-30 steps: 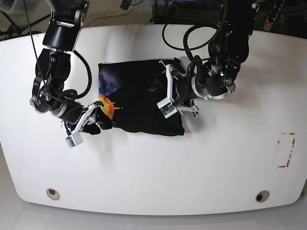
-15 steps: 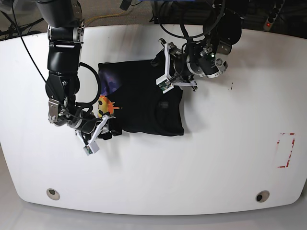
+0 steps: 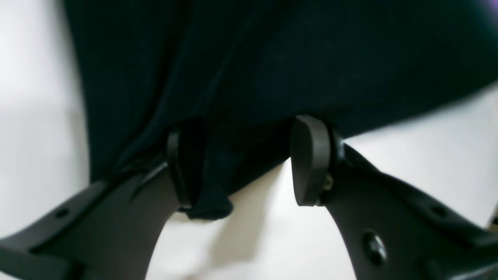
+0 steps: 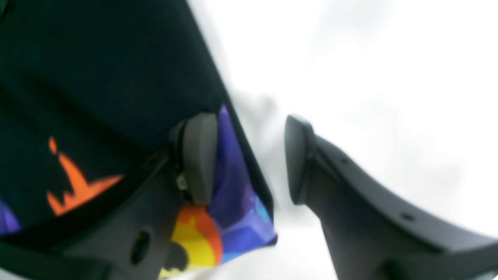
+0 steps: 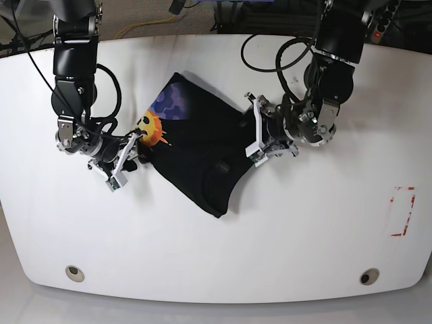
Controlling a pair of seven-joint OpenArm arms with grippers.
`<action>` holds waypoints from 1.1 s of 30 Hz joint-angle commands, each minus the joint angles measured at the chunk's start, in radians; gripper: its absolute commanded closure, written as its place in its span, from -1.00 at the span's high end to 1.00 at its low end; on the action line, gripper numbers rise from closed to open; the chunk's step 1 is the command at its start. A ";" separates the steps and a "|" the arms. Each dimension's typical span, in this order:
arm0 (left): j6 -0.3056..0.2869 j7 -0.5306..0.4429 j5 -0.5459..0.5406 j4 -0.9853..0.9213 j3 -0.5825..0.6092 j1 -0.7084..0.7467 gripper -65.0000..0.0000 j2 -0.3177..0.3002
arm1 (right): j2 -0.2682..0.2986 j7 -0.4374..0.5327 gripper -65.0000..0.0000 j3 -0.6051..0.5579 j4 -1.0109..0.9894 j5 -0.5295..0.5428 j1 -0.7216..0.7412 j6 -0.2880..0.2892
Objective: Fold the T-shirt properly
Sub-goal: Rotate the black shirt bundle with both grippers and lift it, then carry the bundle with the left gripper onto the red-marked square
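The black T-shirt (image 5: 202, 158) lies folded and turned diagonally on the white table (image 5: 283, 229), its orange-yellow and purple print (image 5: 154, 127) at the upper left edge. My right gripper (image 5: 127, 164) is at the shirt's left corner. In the right wrist view it (image 4: 249, 155) stands open, one finger (image 4: 198, 155) over the printed cloth (image 4: 233, 194), the other over bare table. My left gripper (image 5: 255, 142) is at the shirt's right edge. The left wrist view shows it (image 3: 241, 155) open, straddling the black hem (image 3: 210, 194), which touches one pad (image 3: 183, 167).
A red tape rectangle (image 5: 403, 210) marks the table's right side. Two round holes (image 5: 75, 273) (image 5: 368, 276) sit near the front edge. Cables and a power strip (image 5: 385, 20) lie behind the table's back edge.
The shirt has swung from lying square to lying diagonally. My left gripper came down from the shirt's top right corner to its right edge. My right gripper moved down along the left corner.
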 commanded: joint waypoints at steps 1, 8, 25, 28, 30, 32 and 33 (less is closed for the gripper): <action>0.010 0.008 0.024 -0.023 -0.006 -0.053 0.00 -0.017 | 0.012 -0.017 -0.22 0.005 0.052 0.004 -0.011 0.006; 0.009 -0.006 0.024 -0.140 -0.005 -0.181 0.00 -0.078 | -0.036 -0.071 -0.22 -0.006 0.239 0.004 -0.163 0.006; 0.024 0.009 0.023 0.272 -0.014 -0.118 0.02 -0.178 | -0.258 -0.190 -0.22 -0.144 0.381 0.015 -0.196 0.006; 0.121 0.009 0.024 0.347 -0.015 -0.038 0.15 -0.114 | -0.248 -0.192 -0.22 -0.144 0.444 0.015 -0.193 0.006; 0.196 0.008 0.024 0.362 -0.014 0.002 0.34 -0.084 | -0.228 -0.197 -0.22 -0.143 0.486 0.017 -0.194 0.006; 0.271 0.003 0.024 0.365 -0.014 0.039 0.50 -0.048 | -0.202 -0.223 -0.22 -0.135 0.510 0.017 -0.199 0.006; 0.300 0.001 0.024 0.365 -0.014 0.050 0.54 -0.026 | -0.192 -0.235 -0.22 -0.115 0.517 0.020 -0.199 0.006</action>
